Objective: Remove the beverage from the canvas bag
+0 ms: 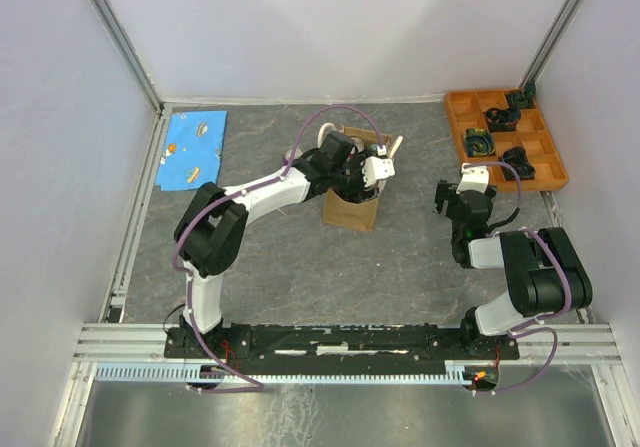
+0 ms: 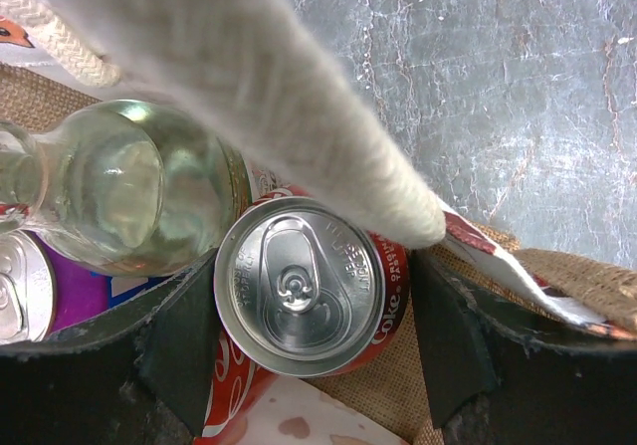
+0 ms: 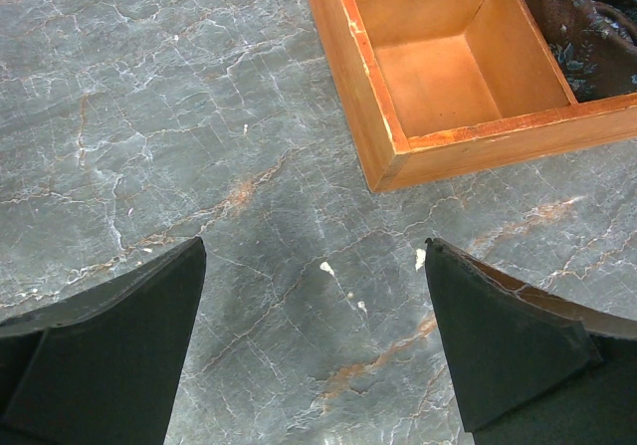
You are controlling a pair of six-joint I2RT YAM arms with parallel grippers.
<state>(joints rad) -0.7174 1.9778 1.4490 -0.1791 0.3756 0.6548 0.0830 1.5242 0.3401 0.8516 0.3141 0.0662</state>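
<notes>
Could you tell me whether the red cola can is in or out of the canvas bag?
In: the can stands inside the canvas bag, beside a glass bottle.

Left arm point(image 1: 255, 197): upper link rises from its base, and the forearm reaches forward and to the right, toward the middle.
Left wrist: bent downward, aiming the gripper into the bag point(image 1: 352, 212).
Left gripper point(image 1: 358, 179) point(image 2: 314, 311): jaws part-way apart, straddling one can point(image 2: 299, 286).
Left fingers point(image 2: 179, 350): one dark pad sits at each side of the can's rim. Whether they press on it cannot be told.
Right arm point(image 1: 530, 267): folded, with the elbow close above its base and the forearm angled forward and to the left.
Right wrist: tilted down.
Right gripper point(image 1: 445, 199) point(image 3: 318, 316): jaws wide apart and empty.
Right fingers point(image 3: 119, 355): dark wedge-shaped pads, well apart.
</notes>
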